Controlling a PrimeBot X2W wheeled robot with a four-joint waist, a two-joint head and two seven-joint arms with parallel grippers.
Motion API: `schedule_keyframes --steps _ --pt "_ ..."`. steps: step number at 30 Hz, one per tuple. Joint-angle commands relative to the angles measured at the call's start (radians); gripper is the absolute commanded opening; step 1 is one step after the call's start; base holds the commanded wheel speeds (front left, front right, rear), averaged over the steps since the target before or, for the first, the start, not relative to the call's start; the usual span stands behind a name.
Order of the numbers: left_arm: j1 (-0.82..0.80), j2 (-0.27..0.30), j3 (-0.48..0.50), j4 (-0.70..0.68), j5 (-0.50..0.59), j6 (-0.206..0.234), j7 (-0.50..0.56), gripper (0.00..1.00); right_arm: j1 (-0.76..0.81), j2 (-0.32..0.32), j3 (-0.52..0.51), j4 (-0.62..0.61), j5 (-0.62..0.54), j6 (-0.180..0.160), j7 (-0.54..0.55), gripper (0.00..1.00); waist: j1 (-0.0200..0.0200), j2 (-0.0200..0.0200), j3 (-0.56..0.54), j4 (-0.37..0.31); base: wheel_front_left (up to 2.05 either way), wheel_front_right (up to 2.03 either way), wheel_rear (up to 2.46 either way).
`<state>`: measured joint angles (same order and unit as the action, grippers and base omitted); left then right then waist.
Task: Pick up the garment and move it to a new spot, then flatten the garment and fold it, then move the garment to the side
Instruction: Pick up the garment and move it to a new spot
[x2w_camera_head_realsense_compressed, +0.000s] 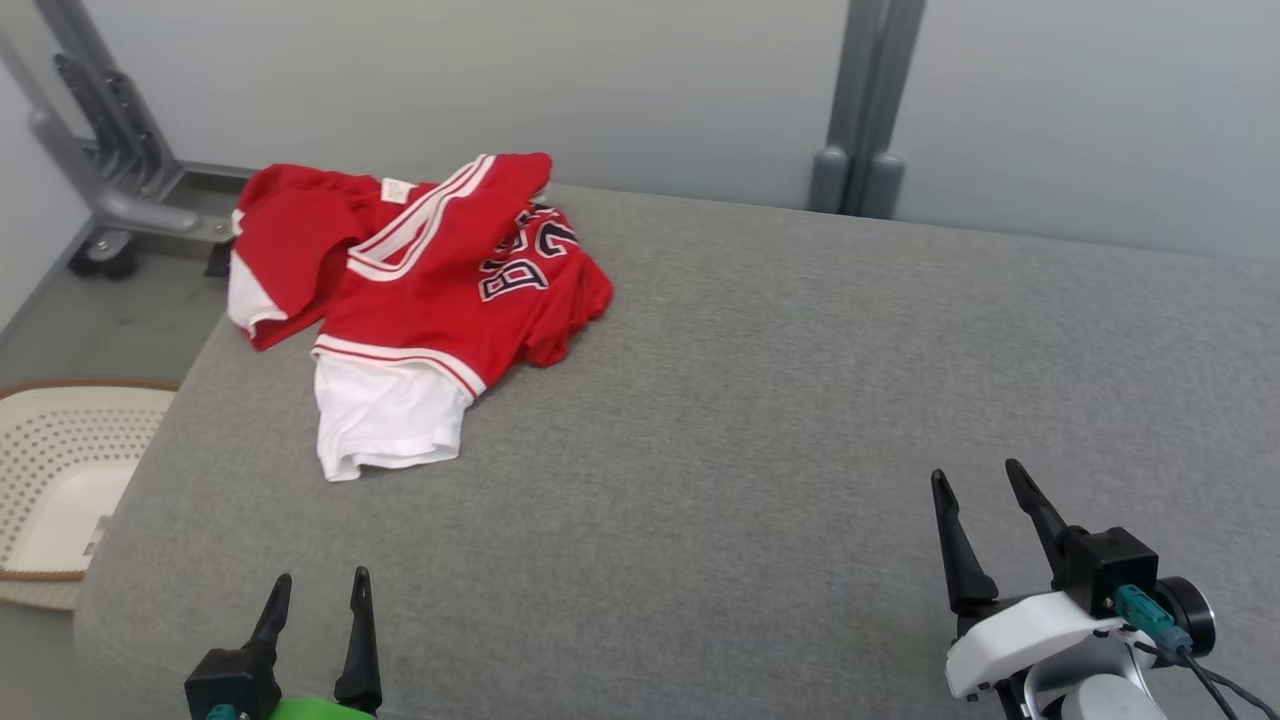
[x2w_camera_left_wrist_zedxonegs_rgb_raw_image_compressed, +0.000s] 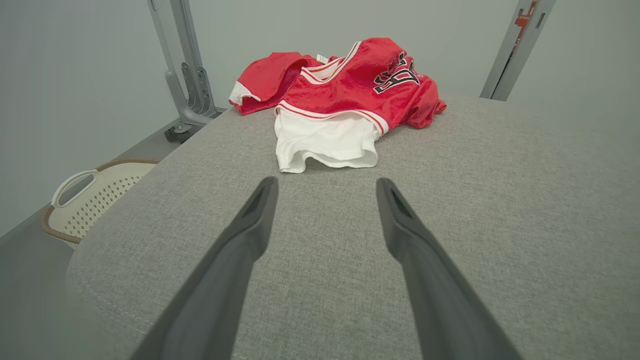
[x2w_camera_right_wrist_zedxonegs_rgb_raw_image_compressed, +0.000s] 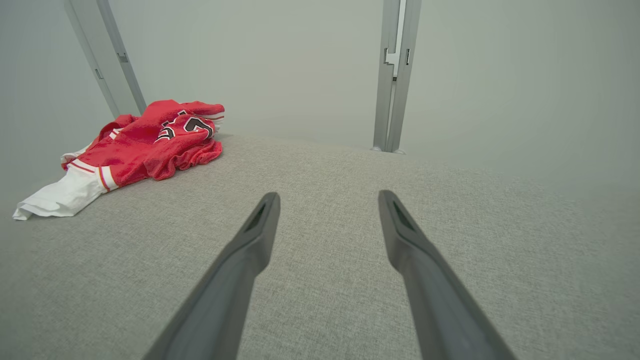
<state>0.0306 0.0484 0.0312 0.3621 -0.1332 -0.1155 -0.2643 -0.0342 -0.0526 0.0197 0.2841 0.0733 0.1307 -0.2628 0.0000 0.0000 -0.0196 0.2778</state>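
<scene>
The garment (x2w_camera_head_realsense_compressed: 430, 290) is a red jersey with white sleeves, white stripes and dark lettering. It lies crumpled at the far left of the grey padded table (x2w_camera_head_realsense_compressed: 780, 400). The left wrist view has the garment (x2w_camera_left_wrist_zedxonegs_rgb_raw_image_compressed: 345, 95) straight ahead, beyond the fingertips. From the right wrist the garment (x2w_camera_right_wrist_zedxonegs_rgb_raw_image_compressed: 145, 145) lies far off to the left. My left gripper (x2w_camera_head_realsense_compressed: 320, 585) stands open at the near left edge, empty, well short of the white sleeve. At the near right my right gripper (x2w_camera_head_realsense_compressed: 980, 475) is open too, with nothing between its fingers.
A cream perforated basket (x2w_camera_head_realsense_compressed: 60, 480) with a brown rim sits on the floor left of the table. A grey metal frame on a wheel (x2w_camera_head_realsense_compressed: 110, 190) stands behind the far left corner. Grey posts (x2w_camera_head_realsense_compressed: 860, 110) rise against the pale back wall.
</scene>
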Motion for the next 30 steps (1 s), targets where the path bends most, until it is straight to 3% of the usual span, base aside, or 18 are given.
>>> schedule_keyframes --steps 1,8,15,19,25,30 --pt "0.015 0.004 0.009 0.001 0.001 -0.004 0.000 1.00 -0.009 -0.002 0.007 0.003 0.009 0.000 -0.003 1.00 0.0000 0.0000 -0.012 0.108 0.00 0.00 0.00" --pt "0.028 0.004 0.022 -0.010 -0.011 -0.006 0.000 1.00 -0.003 0.000 0.016 0.003 0.014 0.000 -0.003 1.00 0.0000 0.0000 -0.004 0.127 0.00 0.00 0.00" --pt "-0.027 0.004 0.013 -0.006 -0.027 -0.008 0.000 1.00 -0.025 -0.001 0.023 -0.005 0.003 0.000 -0.003 1.00 0.0000 0.0000 0.053 0.073 0.00 0.00 0.00" --pt "-0.144 0.003 -0.028 0.035 -0.089 -0.011 0.000 1.00 -0.079 -0.032 0.037 -0.015 -0.011 0.000 -0.003 1.00 0.0000 0.0000 0.163 0.035 0.00 0.00 0.00" --pt "-0.458 0.008 -0.074 0.212 -0.178 -0.015 0.012 1.00 -0.219 -0.090 0.084 -0.043 -0.025 0.000 -0.003 1.00 0.0000 0.0000 0.397 -0.039 0.00 0.00 0.00" --pt "-0.722 0.062 -0.091 0.364 -0.277 -0.016 0.084 1.00 -0.321 -0.130 0.110 -0.071 -0.033 0.000 -0.003 1.00 0.0000 0.0000 0.574 -0.097 0.00 0.00 0.00"
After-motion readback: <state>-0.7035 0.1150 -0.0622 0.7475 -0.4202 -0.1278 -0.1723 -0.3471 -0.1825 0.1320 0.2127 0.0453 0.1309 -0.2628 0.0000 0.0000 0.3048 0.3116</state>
